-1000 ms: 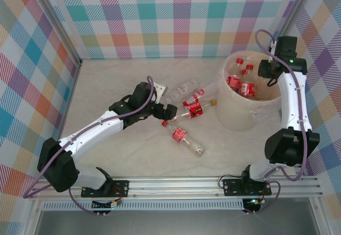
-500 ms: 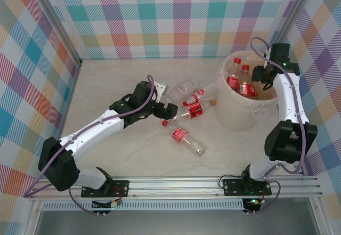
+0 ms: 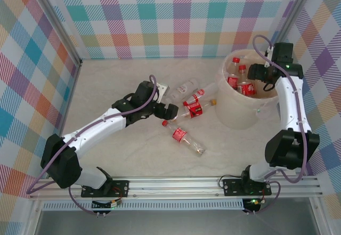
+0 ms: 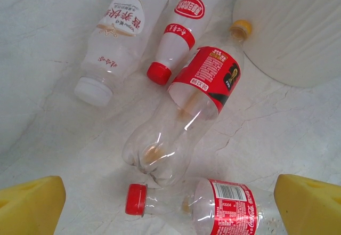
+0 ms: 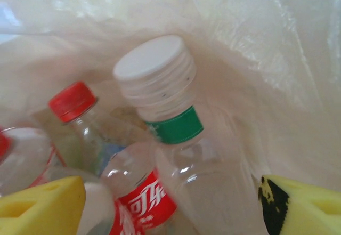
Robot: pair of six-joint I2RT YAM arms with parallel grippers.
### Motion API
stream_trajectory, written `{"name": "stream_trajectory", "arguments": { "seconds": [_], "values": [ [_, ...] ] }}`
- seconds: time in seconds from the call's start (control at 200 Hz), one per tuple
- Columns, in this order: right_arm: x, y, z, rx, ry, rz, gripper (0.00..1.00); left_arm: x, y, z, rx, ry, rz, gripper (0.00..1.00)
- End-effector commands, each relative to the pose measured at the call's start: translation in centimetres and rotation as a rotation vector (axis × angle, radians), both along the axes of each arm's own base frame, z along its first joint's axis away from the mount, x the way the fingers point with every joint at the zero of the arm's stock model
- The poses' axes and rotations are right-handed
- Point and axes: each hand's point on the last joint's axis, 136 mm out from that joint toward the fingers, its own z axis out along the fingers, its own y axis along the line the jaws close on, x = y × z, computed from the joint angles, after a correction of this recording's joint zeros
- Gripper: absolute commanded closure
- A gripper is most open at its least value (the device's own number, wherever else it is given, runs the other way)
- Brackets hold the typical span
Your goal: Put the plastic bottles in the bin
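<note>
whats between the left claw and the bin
Top view: between the left claw and the bin three bottles lie on the table, a red-labelled bottle, a white-capped bottle and a red-capped bottle.
</note>
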Motion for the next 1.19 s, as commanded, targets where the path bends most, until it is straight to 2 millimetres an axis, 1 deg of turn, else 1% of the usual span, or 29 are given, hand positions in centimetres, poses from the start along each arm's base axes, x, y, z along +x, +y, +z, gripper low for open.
{"name": "stream_trajectory", "arguments": {
  "seconds": [0.0, 0.165, 0.305, 0.415, 0.505, 0.6, 0.66, 0.715, 0.77, 0.8, 0.845, 0.86, 0.915, 1.035, 1.09, 1.19],
  "values": [
    [-2.1, 1.4, 4.2, 0.047, -0.09, 0.018, 0.13, 0.3, 0.0, 0.7, -0.017, 0.011, 0.006, 0.0],
    [-5.4, 2.8, 7.5, 0.092, -0.182, 0.038, 0.1, 0.4, -0.1, 0.2, -0.013, 0.031, 0.01, 0.0],
    [-8.1, 5.4, 10.0, 0.188, -0.286, 0.112, 0.1, 0.7, 0.0, -0.5, -0.013, 0.057, 0.027, 0.0],
    [-10.2, 6.9, 11.2, 0.249, -0.335, 0.143, 0.09, 1.0, 0.3, -1.4, -0.014, 0.094, 0.065, 0.0],
    [-12.0, 7.4, 11.6, 0.264, -0.354, 0.14, 0.09, 0.9, 0.6, -2.7, -0.025, 0.169, 0.133, 0.0],
    [-13.8, 7.5, 11.7, 0.26, -0.37, 0.139, 0.09, 0.2, 1.6, -3.5, -0.044, 0.289, 0.266, 0.0],
    [-14.5, 7.5, 11.4, 0.253, -0.369, 0.136, 0.09, -0.5, 1.6, -3.6, -0.115, 0.361, 0.342, 0.0],
    [-14.8, 7.6, 11.1, 0.252, -0.367, 0.141, 0.09, -1.0, 1.3, -3.7, -0.236, 0.431, 0.437, 0.0],
    [-14.9, 7.8, 10.7, 0.258, -0.36, 0.151, 0.09, -1.5, 0.8, -4.2, -0.385, 0.525, 0.538, 0.0],
    [-14.9, 7.9, 10.5, 0.263, -0.358, 0.156, 0.09, -1.7, 0.5, -4.8, -0.452, 0.572, 0.58, 0.01],
    [-15.0, 8.0, 10.3, 0.269, -0.358, 0.161, 0.09, -1.5, -0.4, -5.0, -0.581, 0.623, 0.629, 0.02],
    [-15.0, 8.1, 10.2, 0.271, -0.357, 0.164, 0.09, -1.8, -0.6, -5.5, -0.604, 0.648, 0.644, 0.03],
    [-15.2, 8.2, 10.1, 0.274, -0.358, 0.167, 0.09, -2.0, -1.3, -6.0, -0.688, 0.688, 0.68, 0.03],
    [-16.1, 8.2, 10.6, 0.256, -0.382, 0.175, 0.09, -2.8, -2.2, -6.8, -0.712, 0.688, 0.726, 0.05],
    [-16.4, 8.1, 10.6, 0.248, -0.386, 0.174, 0.09, -3.2, -2.9, -7.2, -0.719, 0.692, 0.728, 0.06],
    [-16.9, 8.2, 10.6, 0.241, -0.386, 0.175, 0.09, -3.7, -4.3, -8.6, -0.747, 0.732, 0.731, 0.06]
  ]
}}
